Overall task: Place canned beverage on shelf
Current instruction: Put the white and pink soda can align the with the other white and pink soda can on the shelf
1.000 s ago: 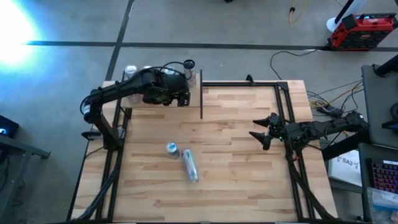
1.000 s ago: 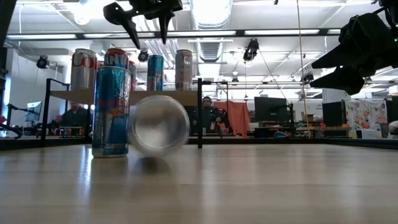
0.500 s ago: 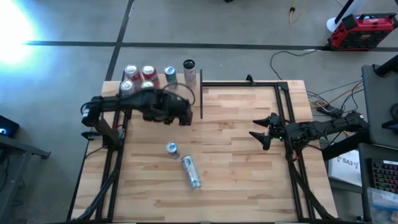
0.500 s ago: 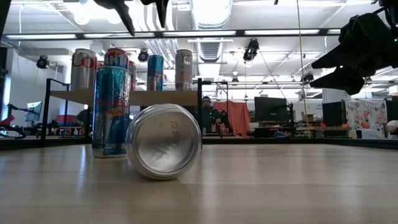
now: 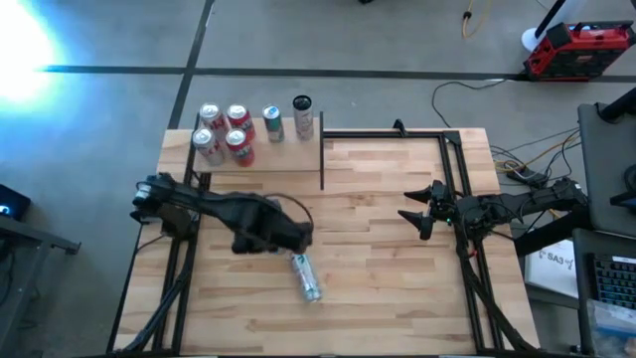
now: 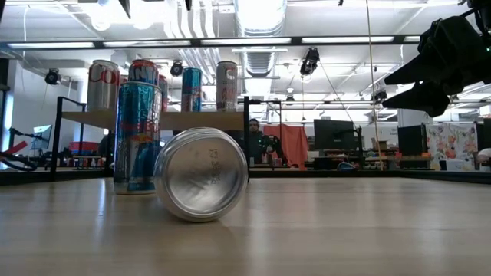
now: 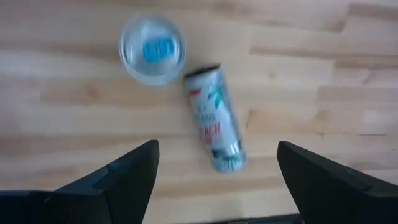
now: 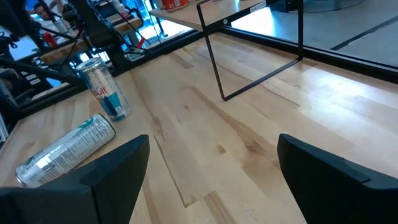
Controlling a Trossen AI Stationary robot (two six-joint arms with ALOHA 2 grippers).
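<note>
While my left jaws (image 7: 214,171) hung open above the fallen can (image 7: 214,127) on the counter (image 5: 397,288) to straddle it, the shelf (image 5: 248,149) held six cans and my right jaws (image 5: 415,213) waited open.

1. Six cans stand upright on the shelf (image 5: 258,145): four clustered red-and-silver ones (image 5: 223,132), one blue (image 5: 272,123), one dark-topped (image 5: 302,115).
2. Two more cans on the bench (image 5: 397,259): one upright blue can (image 7: 152,49), one silver can (image 5: 306,275) lying on its side.
3. Two robot arms, one shelf, one bench.
</note>
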